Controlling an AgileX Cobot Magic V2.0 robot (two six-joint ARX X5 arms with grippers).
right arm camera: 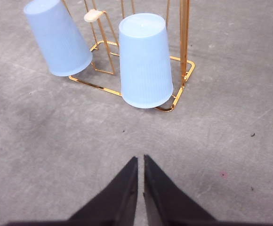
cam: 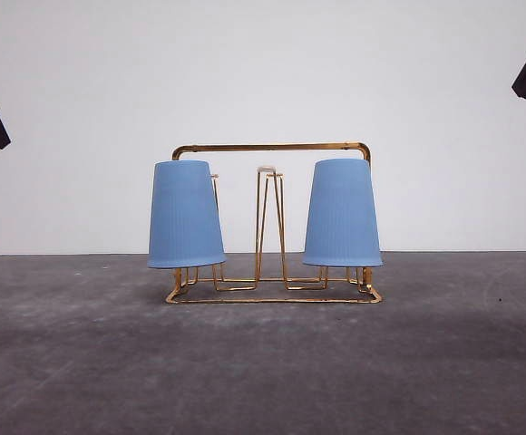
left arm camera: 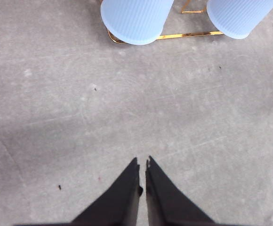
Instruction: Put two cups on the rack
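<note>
Both cups (cam: 185, 215) (cam: 342, 213) sit upside down on rack (cam: 272, 148). Grey, scuffed table (cam: 263, 362), white wall (cam: 263, 72) behind. My left gripper (left arm camera: 142, 164) & right gripper (right arm camera: 140, 160) pinched closed, holding nothing.

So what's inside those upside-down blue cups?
Each cup sits mouth-down over the gold wire rack. Wire legs show below the rims, and a white-tipped prong stands bare between them. The prongs inside are covered.

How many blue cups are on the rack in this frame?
2. One cup hangs upside down on the left side of the rack, the other cup on its right side. None looks hidden.
</note>
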